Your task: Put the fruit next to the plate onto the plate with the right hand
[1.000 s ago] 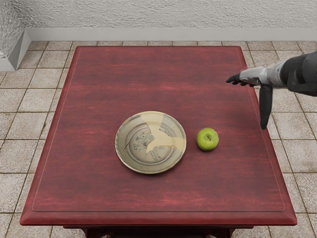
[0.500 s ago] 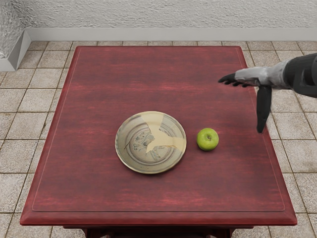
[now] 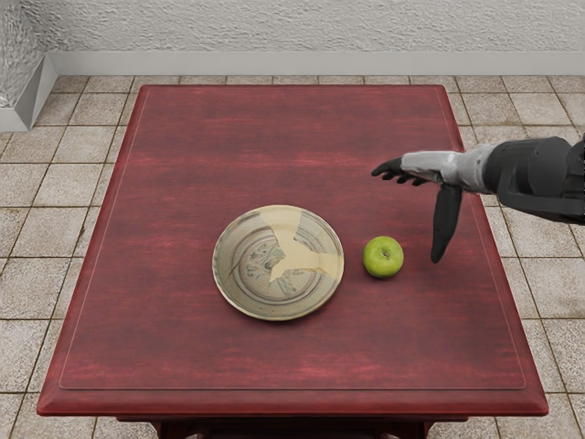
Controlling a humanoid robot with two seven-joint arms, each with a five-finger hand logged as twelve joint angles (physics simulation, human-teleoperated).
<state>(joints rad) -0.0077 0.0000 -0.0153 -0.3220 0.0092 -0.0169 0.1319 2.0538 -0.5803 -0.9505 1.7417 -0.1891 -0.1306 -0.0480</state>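
A green apple (image 3: 383, 256) sits on the red table, just right of a round beige plate (image 3: 237, 236) with a brown swirl pattern. My right hand (image 3: 422, 197) reaches in from the right edge and hovers above and to the right of the apple, apart from it. Its fingers (image 3: 391, 171) are spread, and the dark thumb hangs down beside the apple. The hand holds nothing. No left arm shows.
The red wooden table (image 3: 274, 128) stands on a tiled floor, with a white wall behind. The wall juts out at the far left.
My right hand has moved left and down toward the apple over the last second. The apple and plate have not moved.
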